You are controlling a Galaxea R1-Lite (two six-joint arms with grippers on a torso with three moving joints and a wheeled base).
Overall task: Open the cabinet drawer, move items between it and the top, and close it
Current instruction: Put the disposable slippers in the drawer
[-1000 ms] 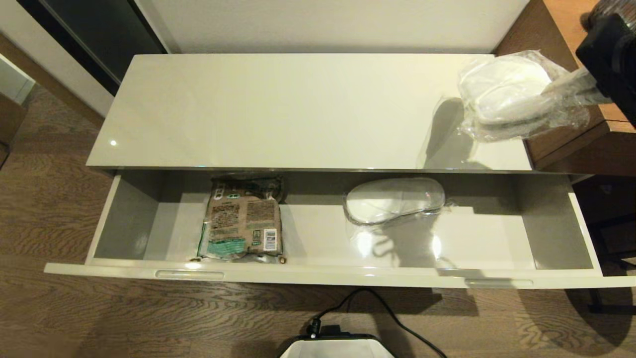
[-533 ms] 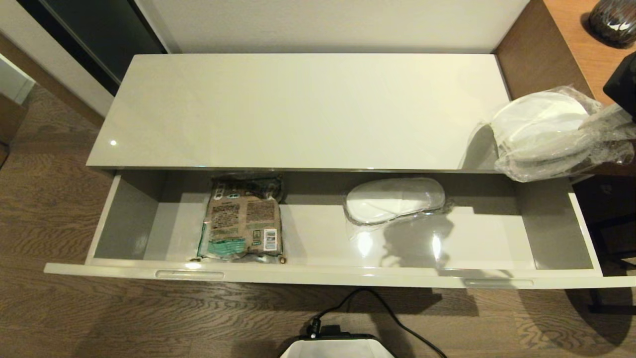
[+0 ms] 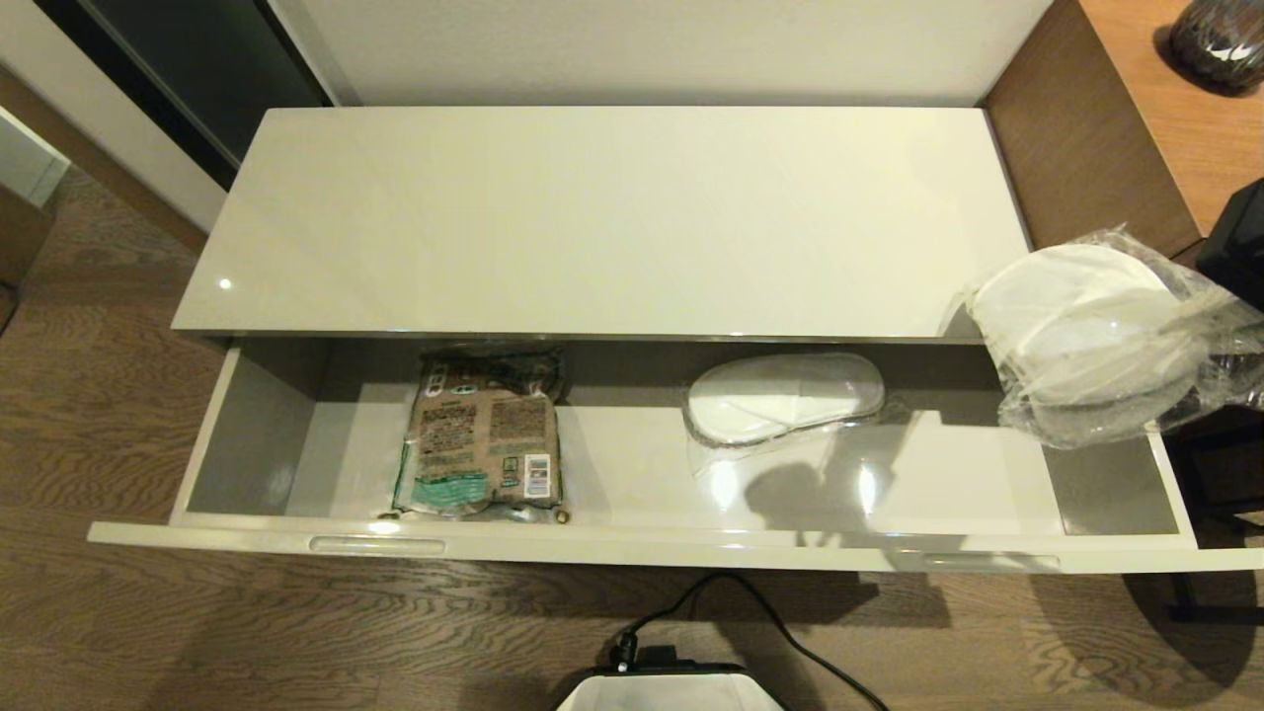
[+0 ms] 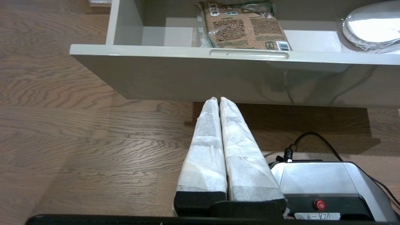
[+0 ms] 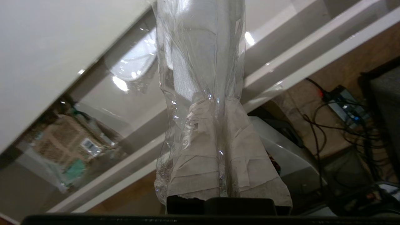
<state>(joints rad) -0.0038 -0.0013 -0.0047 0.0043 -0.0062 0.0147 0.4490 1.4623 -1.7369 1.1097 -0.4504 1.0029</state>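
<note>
We are carrying the wrapped slippers (image 3: 1081, 331) in our right gripper (image 5: 218, 103), fingers clamped on the wrap, above the open drawer's (image 3: 632, 553) right end, probably needing lowering inside next, beside the other slipper pack (image 3: 785, 397).

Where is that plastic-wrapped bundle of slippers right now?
In the head view the wrapped slippers hang at the far right, held by the right gripper above the open drawer's right end.
</note>
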